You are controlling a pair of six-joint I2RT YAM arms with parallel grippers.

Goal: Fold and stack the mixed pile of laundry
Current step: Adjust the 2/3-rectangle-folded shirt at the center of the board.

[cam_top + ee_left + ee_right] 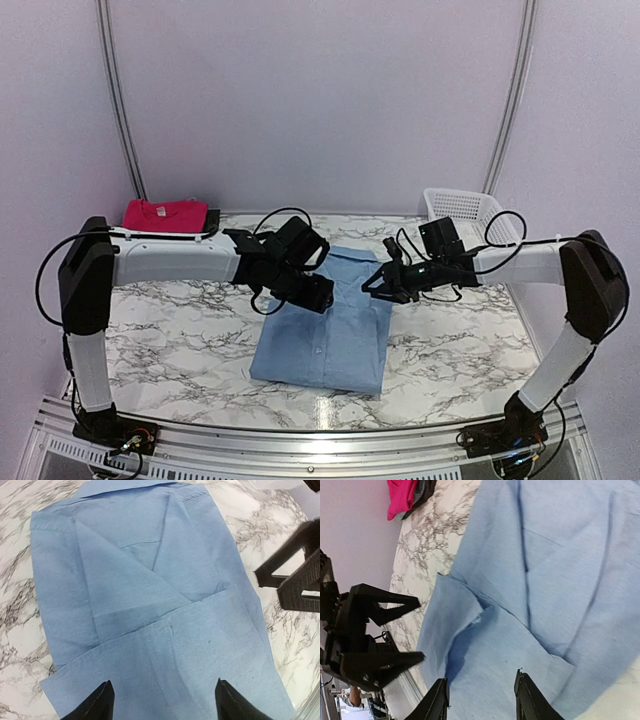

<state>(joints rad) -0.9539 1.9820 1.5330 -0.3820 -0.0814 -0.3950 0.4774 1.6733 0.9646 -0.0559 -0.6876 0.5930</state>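
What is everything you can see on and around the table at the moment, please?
collared shirt: one, light blue, folded, middle of the table
T-shirt: one, pink-red, folded, far left corner
dark garment: one, dark, under the T-shirt
slatted basket: one, white, far right corner
table: one, white marble pattern with grey veins, beneath everything
left hand: one, black, open, over the shirt's left side
right hand: one, black, open, over the shirt's right edge
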